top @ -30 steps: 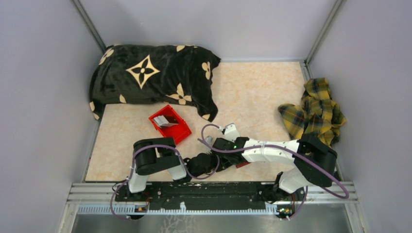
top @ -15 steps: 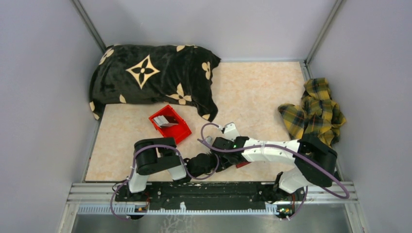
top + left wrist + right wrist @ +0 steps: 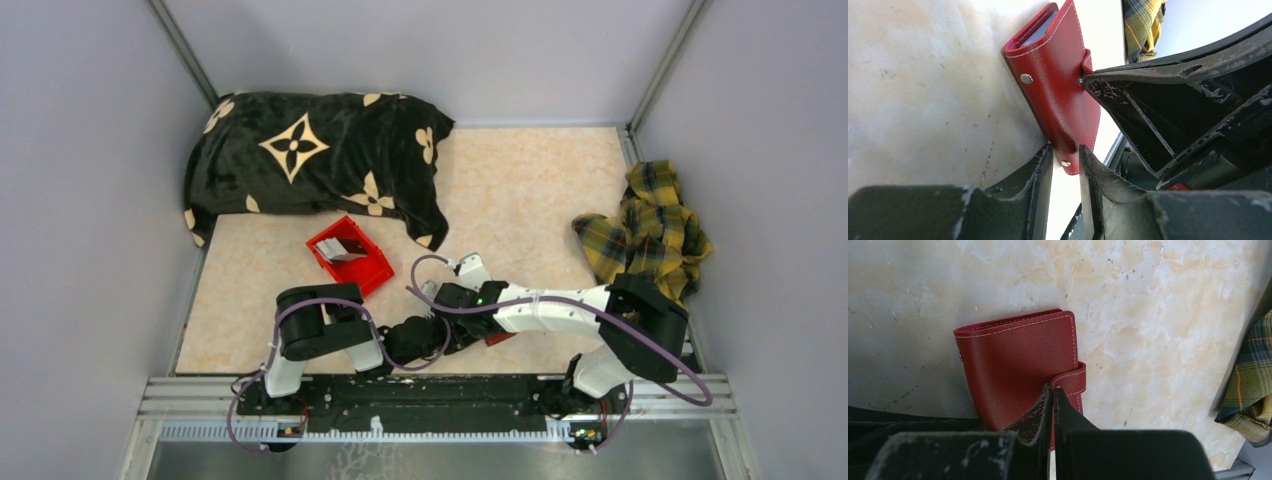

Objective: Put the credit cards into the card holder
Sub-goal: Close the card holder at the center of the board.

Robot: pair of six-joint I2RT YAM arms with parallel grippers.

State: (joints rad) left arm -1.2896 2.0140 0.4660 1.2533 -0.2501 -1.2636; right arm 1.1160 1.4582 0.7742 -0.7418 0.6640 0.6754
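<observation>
Top external view: both arms are folded low over the near middle of the beige marbled table point(image 3: 520, 190). The left arm's elbow is doubled back with its black forearm reaching rightwards, and the right arm's white forearm stretches leftwards to meet it. Only a red sliver of the small dark-red leather-like card holder point(image 3: 497, 339) peeps out beneath the right arm. The thin, pale grey-white credit cards point(image 3: 345, 250) lie well apart from it, in a bright red plastic bin point(image 3: 372, 270). The bin sits just in front of a plush black pillow with tan flower shapes point(image 3: 310, 160). A crumpled yellow plaid cloth point(image 3: 650, 230) lies at the right edge. Left wrist view: the left gripper point(image 3: 1065, 150) pinches the card holder point(image 3: 1053, 85) by its near short edge, beside a metal rivet. The grained, white-stitched cover runs lengthwise away from the fingers. Its far end gapes slightly, showing blue-grey lining. I cannot tell whether it rests on the table or hangs clear. The right gripper's scuffed black tip point(image 3: 1088, 82) touches the side at the snap tab. Right wrist view: the right gripper point(image 3: 1053, 388) has its fingers pressed together, their tips against the card holder point(image 3: 1018, 360) at the end of the small snap tab point(image 3: 1072, 379). I cannot tell if they nip it. The card holder's long axis runs from the picture's upper part down under the fingers.
</observation>
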